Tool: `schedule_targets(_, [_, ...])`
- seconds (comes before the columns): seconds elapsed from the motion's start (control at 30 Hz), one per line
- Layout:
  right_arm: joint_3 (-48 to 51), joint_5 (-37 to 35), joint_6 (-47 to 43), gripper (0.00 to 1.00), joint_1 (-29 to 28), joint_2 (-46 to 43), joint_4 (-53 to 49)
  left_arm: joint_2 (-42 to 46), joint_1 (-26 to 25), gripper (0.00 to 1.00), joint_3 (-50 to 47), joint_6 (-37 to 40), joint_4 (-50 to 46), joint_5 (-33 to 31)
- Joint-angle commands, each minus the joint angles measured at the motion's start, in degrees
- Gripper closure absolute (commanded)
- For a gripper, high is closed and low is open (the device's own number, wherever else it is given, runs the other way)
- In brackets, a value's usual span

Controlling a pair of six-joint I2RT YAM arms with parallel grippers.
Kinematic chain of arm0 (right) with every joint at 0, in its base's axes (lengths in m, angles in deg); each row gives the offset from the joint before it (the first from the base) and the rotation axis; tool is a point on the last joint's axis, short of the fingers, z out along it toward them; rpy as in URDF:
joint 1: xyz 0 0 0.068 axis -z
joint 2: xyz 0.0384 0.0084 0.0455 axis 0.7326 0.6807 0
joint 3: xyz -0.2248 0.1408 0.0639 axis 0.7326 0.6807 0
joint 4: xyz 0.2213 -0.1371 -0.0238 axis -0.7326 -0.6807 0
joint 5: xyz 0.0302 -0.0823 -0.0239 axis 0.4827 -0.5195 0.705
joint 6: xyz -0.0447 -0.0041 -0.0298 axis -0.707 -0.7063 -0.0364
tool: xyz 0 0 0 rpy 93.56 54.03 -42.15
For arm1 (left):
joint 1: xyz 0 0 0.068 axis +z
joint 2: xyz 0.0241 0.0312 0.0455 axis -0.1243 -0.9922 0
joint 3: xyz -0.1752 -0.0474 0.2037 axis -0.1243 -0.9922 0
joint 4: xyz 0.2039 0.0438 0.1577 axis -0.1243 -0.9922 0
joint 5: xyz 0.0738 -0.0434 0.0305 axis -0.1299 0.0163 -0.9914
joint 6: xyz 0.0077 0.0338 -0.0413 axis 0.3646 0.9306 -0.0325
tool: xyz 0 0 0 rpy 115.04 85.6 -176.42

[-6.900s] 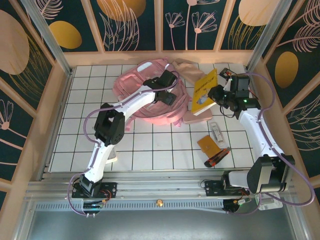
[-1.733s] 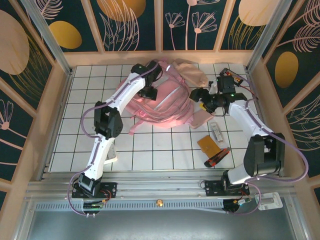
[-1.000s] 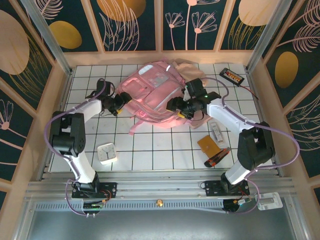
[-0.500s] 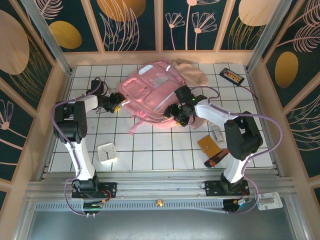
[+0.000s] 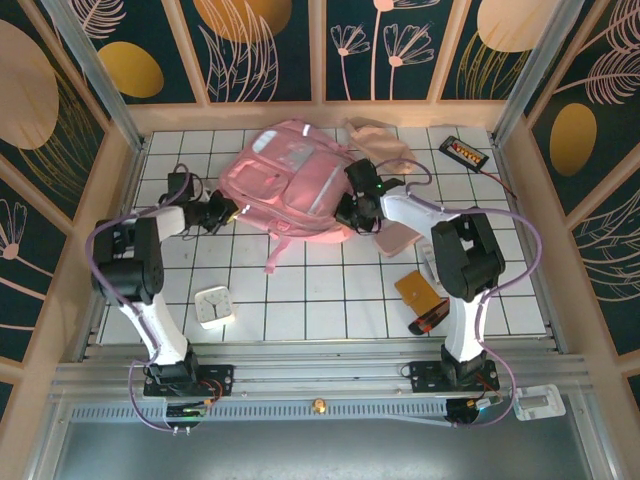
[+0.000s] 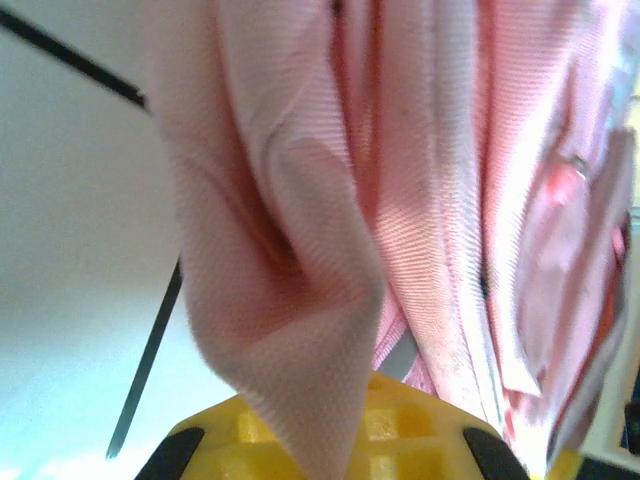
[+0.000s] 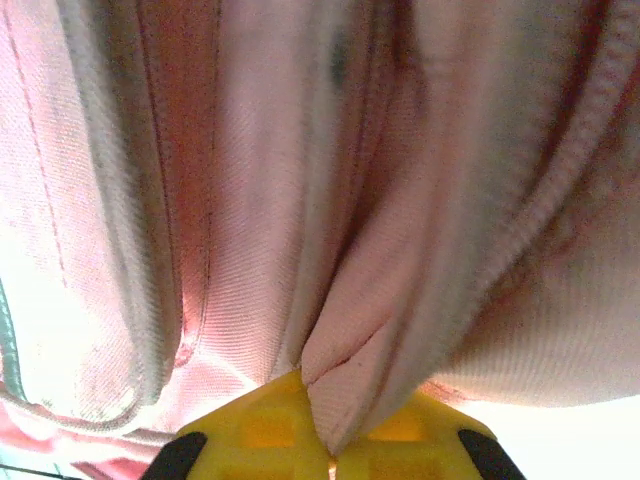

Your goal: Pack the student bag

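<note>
So the student bag is lying flat, front pockets up, toward the far middle of the table and turned a bit askew, sitting right between the two arms. The left gripper is clamping a fold of pink fabric at the bag's left edge, and the right gripper is pinching a fold at its near-right edge. Both wrist views are showing cloth squeezed between the yellow pads. So the bag is stretching sideways from one grip to the other, with neither arm nearer. I'm guessing the next move is depending on both arms lifting or pulling together, otherwise the bag's just going to twist.
</note>
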Motion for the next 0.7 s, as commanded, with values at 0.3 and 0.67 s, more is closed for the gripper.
schedule_targets(0.3, [-21.7,-8.3,-11.5,0.38,3.9,6.4,-5.0,10.2,2.7,1.00,-10.9,-17.8,13.5,5.1])
schedule_targets(0.67, [-12.3,2.3,-7.8,0.37,-14.9,-0.4,-0.4,11.4,-1.6,1.00,-16.9,-35.7,31.9,7.8])
